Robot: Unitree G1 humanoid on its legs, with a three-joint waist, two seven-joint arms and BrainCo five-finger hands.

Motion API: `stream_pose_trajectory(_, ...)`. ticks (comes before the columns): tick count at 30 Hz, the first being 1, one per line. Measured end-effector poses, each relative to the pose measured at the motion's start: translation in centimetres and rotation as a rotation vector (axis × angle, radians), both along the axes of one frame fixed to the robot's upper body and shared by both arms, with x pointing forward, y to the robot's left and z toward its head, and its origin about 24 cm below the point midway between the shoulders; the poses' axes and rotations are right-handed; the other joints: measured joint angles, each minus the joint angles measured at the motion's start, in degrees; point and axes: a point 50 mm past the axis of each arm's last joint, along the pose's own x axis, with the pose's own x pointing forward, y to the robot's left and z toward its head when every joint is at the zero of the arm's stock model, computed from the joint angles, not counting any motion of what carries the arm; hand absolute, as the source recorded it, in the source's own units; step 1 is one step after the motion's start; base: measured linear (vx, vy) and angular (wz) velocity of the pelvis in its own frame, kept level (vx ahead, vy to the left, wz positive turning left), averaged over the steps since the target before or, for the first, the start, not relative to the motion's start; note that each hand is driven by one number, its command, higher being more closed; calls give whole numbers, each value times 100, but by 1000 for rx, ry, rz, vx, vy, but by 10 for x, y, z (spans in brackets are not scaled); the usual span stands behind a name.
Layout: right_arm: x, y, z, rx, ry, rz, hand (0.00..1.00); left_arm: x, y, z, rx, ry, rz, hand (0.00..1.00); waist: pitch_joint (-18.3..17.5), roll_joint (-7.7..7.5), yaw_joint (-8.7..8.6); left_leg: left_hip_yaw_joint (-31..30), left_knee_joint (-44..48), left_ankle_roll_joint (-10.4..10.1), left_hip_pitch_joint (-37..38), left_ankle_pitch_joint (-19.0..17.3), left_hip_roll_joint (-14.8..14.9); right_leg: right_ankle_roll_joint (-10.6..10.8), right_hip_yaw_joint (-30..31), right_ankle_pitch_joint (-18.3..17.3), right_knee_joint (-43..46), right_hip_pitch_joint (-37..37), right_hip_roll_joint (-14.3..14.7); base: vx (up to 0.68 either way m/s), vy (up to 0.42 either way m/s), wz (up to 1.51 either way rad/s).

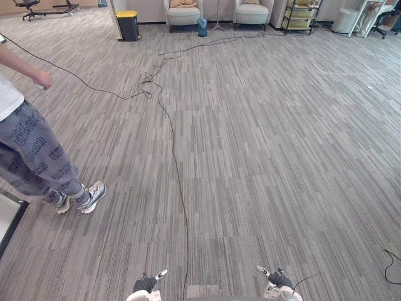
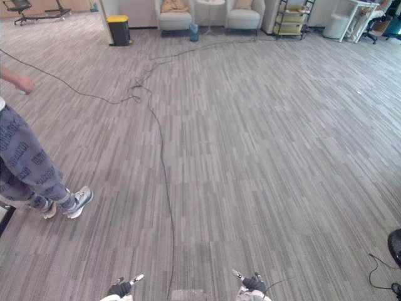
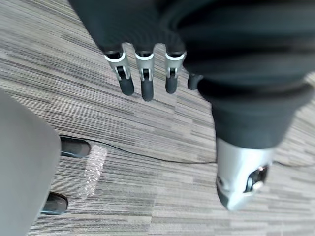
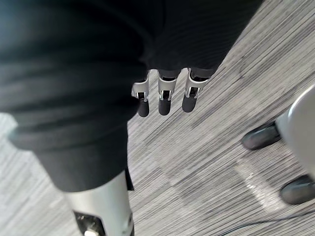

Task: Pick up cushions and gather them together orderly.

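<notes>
Walking squarely up to the armchairs (image 1: 183,15) at the frame's top, where cushions (image 1: 182,3) sit, seems wise; left hand (image 1: 145,284) and right hand (image 1: 277,279) hang slack-fingered, empty.

I count two pale grey upholstered armchairs (image 1: 183,15) and two tan fabric cushions: a left cushion (image 2: 173,5) and a right cushion (image 2: 244,4). I also count one black bin with a yellow lid (image 1: 128,25), one blue water jug, one dark metal shelf rack (image 1: 299,15) and one person in grey patterned trousers (image 1: 31,157).
</notes>
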Motion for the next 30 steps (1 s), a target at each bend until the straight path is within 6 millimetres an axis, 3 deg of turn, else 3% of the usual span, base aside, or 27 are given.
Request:
stream_pose_trajectory(7,1,-1,-4,-8,58,62,0,-2,3,-3,-14,24,11,0,151,-17,-17,-27,-2,38,16,24,-54,-2,-36,1,-14,33,-47,-1,5,1)
stream_pose_trajectory(30,-2,-6,-6,49,55,-19,0,8,2,-2,-32,9,-47,0,454,18,-99,-14,-11,48,7,30,-65,-24,-77,21,-135,90,-54,-1,2,1)
